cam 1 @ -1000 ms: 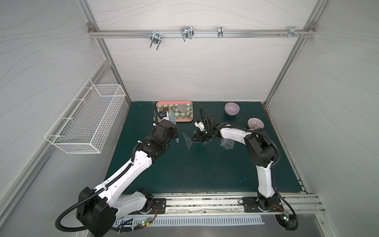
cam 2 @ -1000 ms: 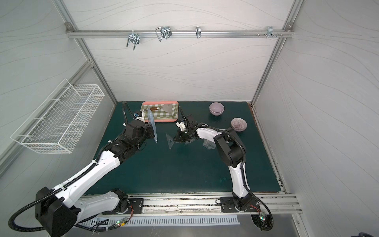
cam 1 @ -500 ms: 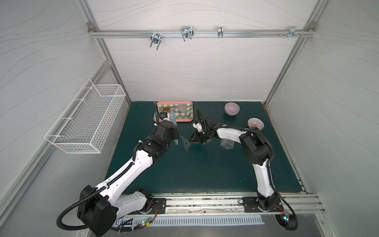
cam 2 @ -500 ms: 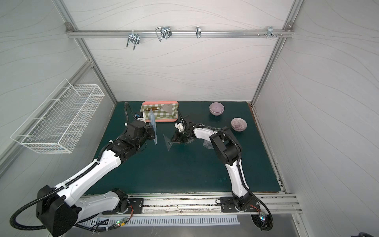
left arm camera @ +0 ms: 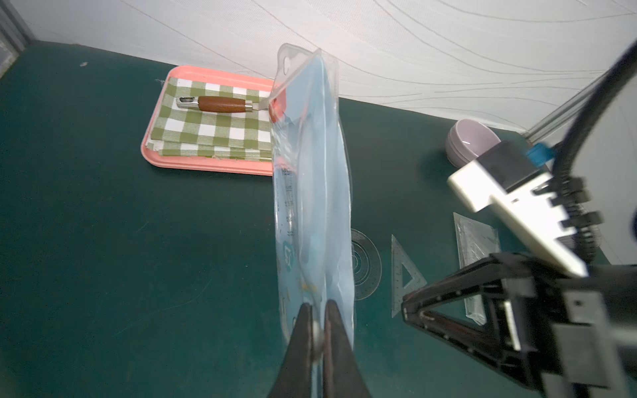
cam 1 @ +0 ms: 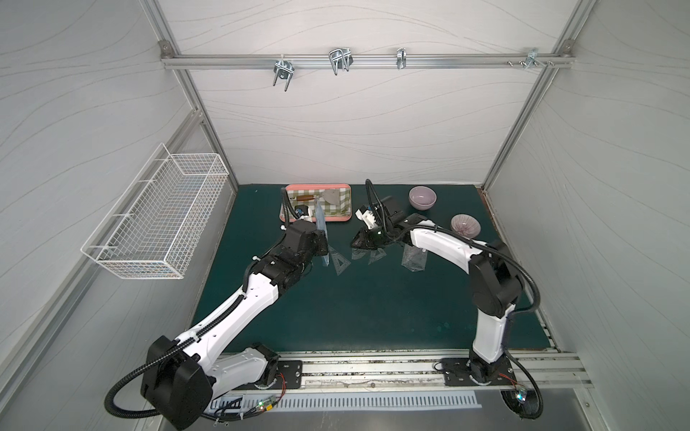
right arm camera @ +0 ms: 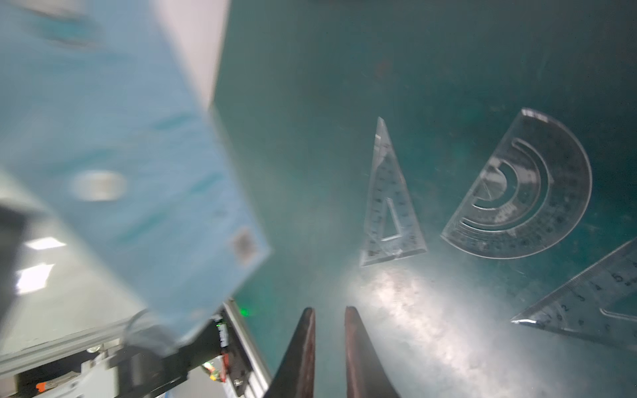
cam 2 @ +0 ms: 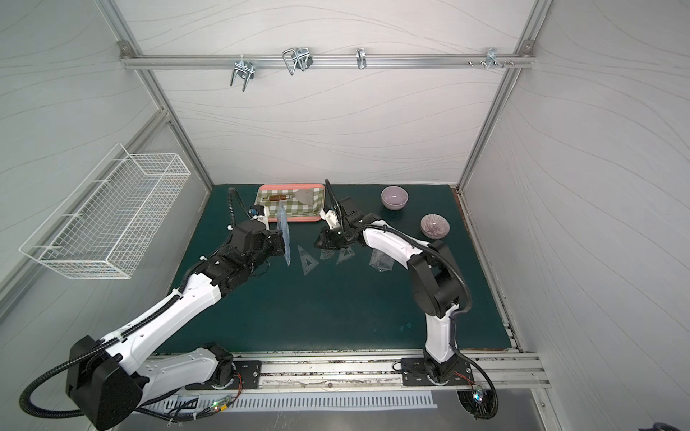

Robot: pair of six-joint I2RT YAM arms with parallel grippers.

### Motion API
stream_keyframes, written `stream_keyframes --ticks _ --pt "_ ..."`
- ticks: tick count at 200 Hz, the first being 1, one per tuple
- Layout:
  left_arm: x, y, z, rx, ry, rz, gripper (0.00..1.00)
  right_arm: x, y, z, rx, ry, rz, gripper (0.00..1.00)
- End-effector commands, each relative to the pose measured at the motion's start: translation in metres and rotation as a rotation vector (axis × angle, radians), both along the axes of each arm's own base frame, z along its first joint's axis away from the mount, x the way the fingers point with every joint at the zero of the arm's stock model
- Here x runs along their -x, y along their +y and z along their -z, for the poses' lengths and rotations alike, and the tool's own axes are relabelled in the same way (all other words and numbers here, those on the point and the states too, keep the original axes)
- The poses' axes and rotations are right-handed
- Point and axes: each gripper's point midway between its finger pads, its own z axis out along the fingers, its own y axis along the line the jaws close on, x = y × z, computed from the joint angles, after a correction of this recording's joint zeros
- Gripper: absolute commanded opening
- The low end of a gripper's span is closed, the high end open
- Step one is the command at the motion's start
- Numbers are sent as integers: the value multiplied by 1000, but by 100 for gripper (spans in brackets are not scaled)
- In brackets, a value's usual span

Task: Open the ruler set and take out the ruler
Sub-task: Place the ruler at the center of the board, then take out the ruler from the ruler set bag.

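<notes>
Left gripper [left arm camera: 317, 306] is clamped tight on one end of the ruler set pouch [left arm camera: 313, 193]. The pouch stands edge-on and clear of the mat [cam 1: 373, 317], with its hanger-hole tab at the far end. In both top views the pouch [cam 1: 321, 224] [cam 2: 283, 231] sits slightly left of frame centre, its upper end overlapping the front rim of the pink tray [cam 1: 317, 185]. Graduated scale marks show through the pouch wall in the left wrist view; can't tell what else is inside. Right gripper [right arm camera: 329, 310] has a narrow gap with nothing between the fingers. It hovers low over the mat just right of the pouch in the top views [cam 1: 354, 244]. Flat on the mat below and right of it, left to right, are a narrow set square [cam 1: 340, 261], a protractor [cam 1: 358, 254] and a second set square [cam 1: 377, 255]. All three are clear plastic, close together, and neither gripper touches them. Further right, under the right forearm, is a clear sleeve [cam 1: 413, 257]. The tray carries a checked cloth [left arm camera: 206, 127] with a wooden-handled tool [left arm camera: 220, 103] on top. A lilac bowl [cam 1: 422, 197] and a striped bowl [cam 1: 465, 225] sit upper right on the mat, well apart from the grippers. A wire basket [cam 1: 160, 216] hangs on the left wall.
</notes>
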Motion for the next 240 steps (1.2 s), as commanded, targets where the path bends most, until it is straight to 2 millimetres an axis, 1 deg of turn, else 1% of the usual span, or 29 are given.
stream_keyframes --ticks 1,18,43,81,122,149,184,207,240 --pt "-5 -14 -26 101 -87 51 0 10 7 -37 -84 -48 -33 18" --pt "-6 -19 -28 123 -91 72 0 9 11 -57 -116 -80 -39 18" --pt "-7 -25 -30 141 -91 94 0 8 21 -72 -146 -97 -55 16" --pt "-11 -30 -31 150 -86 104 0 15 34 -82 -179 -104 -87 13" --pt "-14 -35 -28 167 -78 117 0 17 41 -92 -190 -121 -100 10" --pt "-14 -38 -30 178 -82 128 0 15 47 -88 -173 -116 -100 9" --pt "-13 -39 -34 184 -92 137 0 10 53 -74 -142 -91 -100 8" --pt "-12 -37 -35 181 -96 134 0 8 53 -66 -115 -88 -89 8" --pt "-11 -38 -37 187 -102 140 0 6 48 -62 -79 -98 -75 8"
